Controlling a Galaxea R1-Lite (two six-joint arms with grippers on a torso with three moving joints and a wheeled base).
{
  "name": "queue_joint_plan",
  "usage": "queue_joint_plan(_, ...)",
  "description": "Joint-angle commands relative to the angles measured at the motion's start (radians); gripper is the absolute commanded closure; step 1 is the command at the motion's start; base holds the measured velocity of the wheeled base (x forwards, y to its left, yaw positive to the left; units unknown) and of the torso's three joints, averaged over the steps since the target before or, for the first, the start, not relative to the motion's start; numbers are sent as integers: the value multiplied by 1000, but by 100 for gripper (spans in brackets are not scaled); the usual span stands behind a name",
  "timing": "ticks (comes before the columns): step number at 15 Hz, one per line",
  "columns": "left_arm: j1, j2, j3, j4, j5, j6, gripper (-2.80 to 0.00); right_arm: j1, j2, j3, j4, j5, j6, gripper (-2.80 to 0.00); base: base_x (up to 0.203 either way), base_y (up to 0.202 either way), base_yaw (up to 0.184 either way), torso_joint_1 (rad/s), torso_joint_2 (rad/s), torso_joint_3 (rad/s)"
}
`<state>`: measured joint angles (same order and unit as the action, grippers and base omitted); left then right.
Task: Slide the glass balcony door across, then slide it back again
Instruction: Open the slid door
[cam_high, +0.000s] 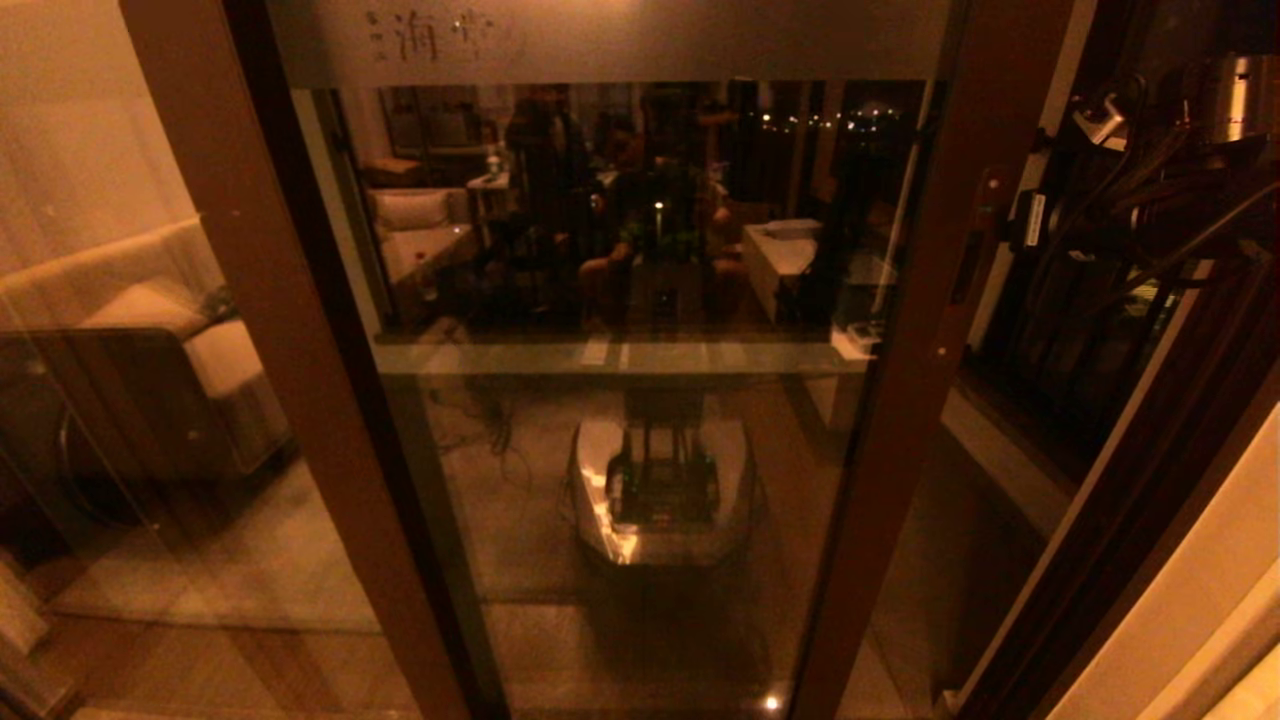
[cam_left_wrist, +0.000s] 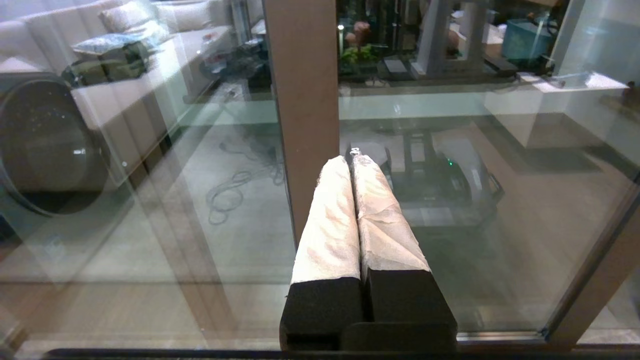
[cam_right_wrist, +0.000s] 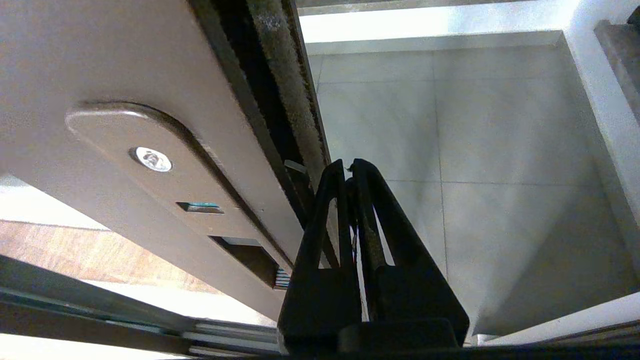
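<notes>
The glass balcony door (cam_high: 640, 300) fills the middle of the head view, with a frosted top band of Chinese characters and brown stiles. Its recessed handle slot (cam_high: 968, 262) is on the right stile. My right arm (cam_high: 1150, 210) reaches in from the upper right towards that stile. In the right wrist view the right gripper (cam_right_wrist: 348, 167) is shut and holds nothing, its tips just beside the door's edge with the brush seal (cam_right_wrist: 285, 75), close to the handle plate (cam_right_wrist: 165, 165). The left gripper (cam_left_wrist: 351, 159), white-wrapped, is shut and points at the glass beside a brown stile (cam_left_wrist: 305, 100).
An unmoving brown-framed pane (cam_high: 120, 350) stands at the left. To the right of the door's stile is an open gap, then the dark outer frame (cam_high: 1130, 520) and a pale wall (cam_high: 1200, 600). Grey balcony tiles (cam_right_wrist: 500, 150) lie beyond the gap. The glass reflects my base (cam_high: 660, 490).
</notes>
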<state>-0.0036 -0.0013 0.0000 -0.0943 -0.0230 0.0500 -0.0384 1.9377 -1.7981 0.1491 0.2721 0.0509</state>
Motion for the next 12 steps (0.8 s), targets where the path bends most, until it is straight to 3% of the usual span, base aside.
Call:
queue_joint_plan(1,0,1,35,-1,0,1,0,17,5,0,1,4,1,0,0,0,0,0,0,0)
queue_joint_plan(12,0,1,34,-1,0,1,0,97,30,0,0,-37,4,0,0,0,0,0,0,0)
